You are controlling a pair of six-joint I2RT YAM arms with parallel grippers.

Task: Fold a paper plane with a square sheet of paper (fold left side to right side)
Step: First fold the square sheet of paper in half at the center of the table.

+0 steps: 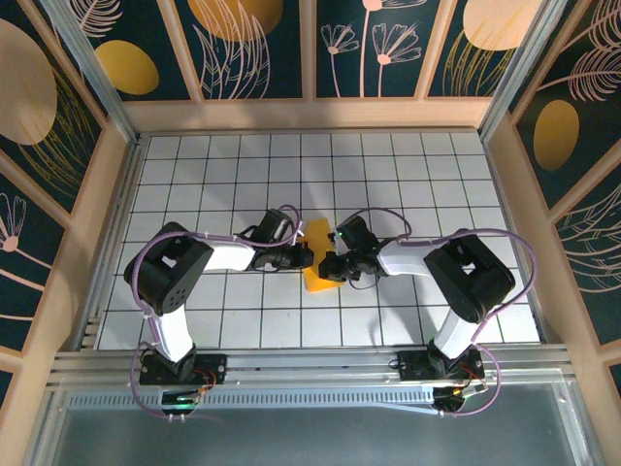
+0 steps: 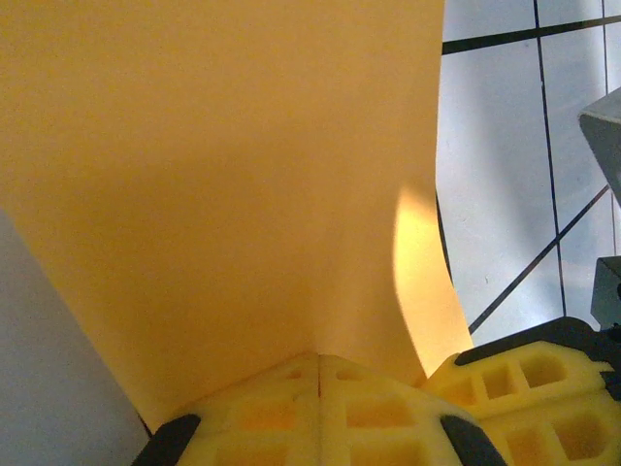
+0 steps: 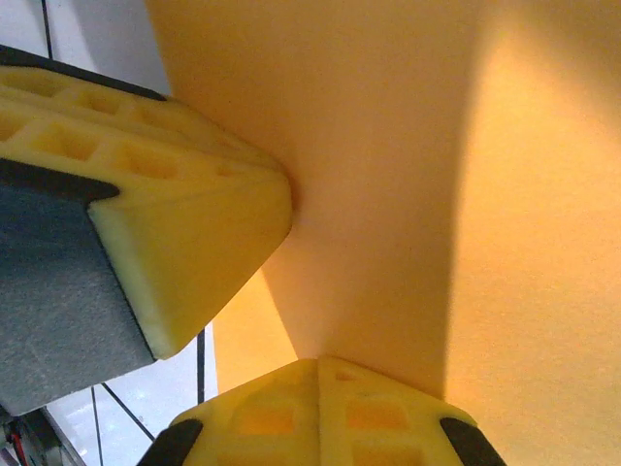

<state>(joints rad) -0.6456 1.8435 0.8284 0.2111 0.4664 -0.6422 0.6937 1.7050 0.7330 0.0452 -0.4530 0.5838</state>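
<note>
Yellow foam pads (image 2: 262, 413) sit right up against the lens in the left wrist view. They're pressed flat together, and the square sheet of paper (image 2: 223, 175) comes up out of the seam between them, so the left hand (image 2: 320, 364) is clenched on the sheet. Same deal on the other side: the right hand (image 3: 318, 367) has its pads squeezed together on the sheet's edge too.

From above, both hands meet nose to nose near the middle of the white tiled worktop (image 1: 437, 184) with the orange-yellow sheet sandwiched between them, a bit poking out toward the far side and a bit toward the near side. One edge curls over in the left wrist view (can't tell if there's a crease yet).
</note>
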